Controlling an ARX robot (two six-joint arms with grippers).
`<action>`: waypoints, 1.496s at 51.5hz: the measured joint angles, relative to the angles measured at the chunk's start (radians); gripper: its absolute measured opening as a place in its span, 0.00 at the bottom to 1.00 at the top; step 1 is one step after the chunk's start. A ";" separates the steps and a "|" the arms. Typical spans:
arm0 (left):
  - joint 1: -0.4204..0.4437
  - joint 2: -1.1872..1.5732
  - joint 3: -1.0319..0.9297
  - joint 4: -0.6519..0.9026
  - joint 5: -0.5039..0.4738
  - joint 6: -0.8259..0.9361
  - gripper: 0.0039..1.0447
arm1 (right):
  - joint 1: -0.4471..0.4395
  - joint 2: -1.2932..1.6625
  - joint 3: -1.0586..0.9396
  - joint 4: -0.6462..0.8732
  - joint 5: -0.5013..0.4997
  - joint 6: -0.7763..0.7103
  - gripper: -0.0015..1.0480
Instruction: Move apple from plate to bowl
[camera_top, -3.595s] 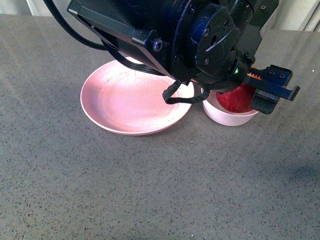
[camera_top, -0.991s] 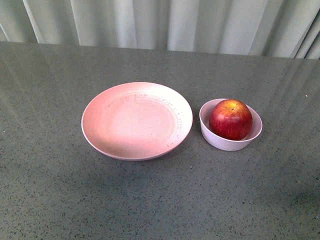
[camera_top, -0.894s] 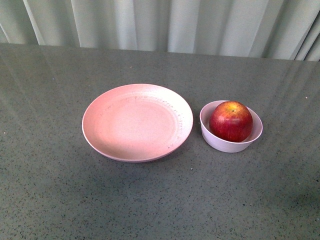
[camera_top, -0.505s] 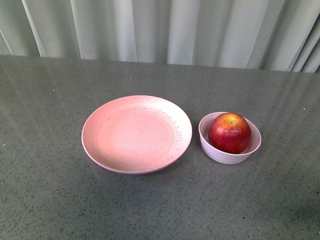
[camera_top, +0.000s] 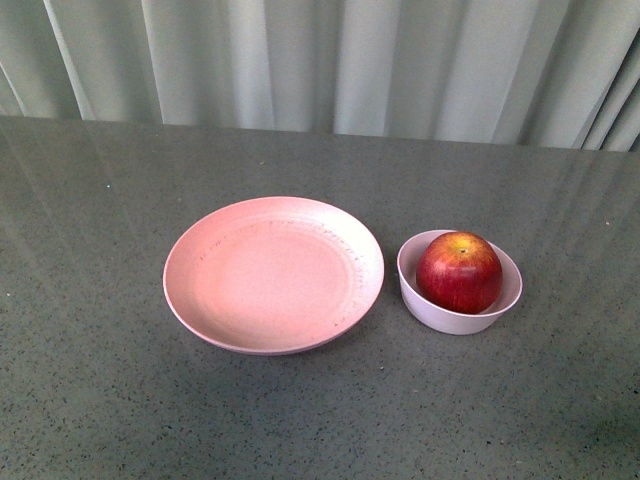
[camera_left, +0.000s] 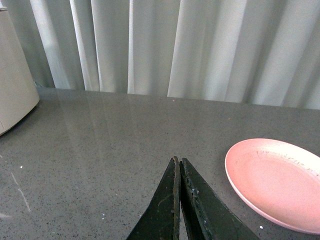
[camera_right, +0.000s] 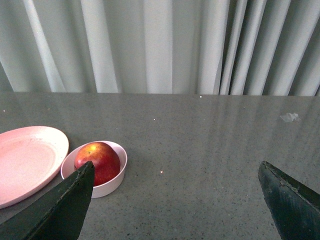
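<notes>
Dark-red apple (camera_top: 459, 272), yellow-orange near the stem, sits inside the pale bowl (camera_top: 432, 309), its top rising above the rim. Just beside the bowl, on the side toward the robot's left, lies the wide pink plate (camera_top: 273, 273), bare, its rim close to the bowl's but apart from it. Both rest on a grey speckled table (camera_top: 300, 410) backed by a pleated pale curtain (camera_top: 330, 60). Left gripper (camera_left: 179, 162): fingers pressed together, holding nothing, over the table beside the plate. Right gripper (camera_right: 175, 172): fingers spread wide, holding nothing, well clear of the bowl.
</notes>
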 joint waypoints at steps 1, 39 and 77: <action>0.000 -0.008 0.000 -0.007 0.000 0.000 0.01 | 0.000 0.000 0.000 0.000 0.000 0.000 0.91; 0.001 -0.203 0.000 -0.220 0.000 0.000 0.13 | 0.000 0.000 0.000 0.000 0.000 0.000 0.91; 0.001 -0.203 0.000 -0.220 0.000 0.002 0.92 | 0.000 0.000 0.000 0.000 0.000 0.000 0.91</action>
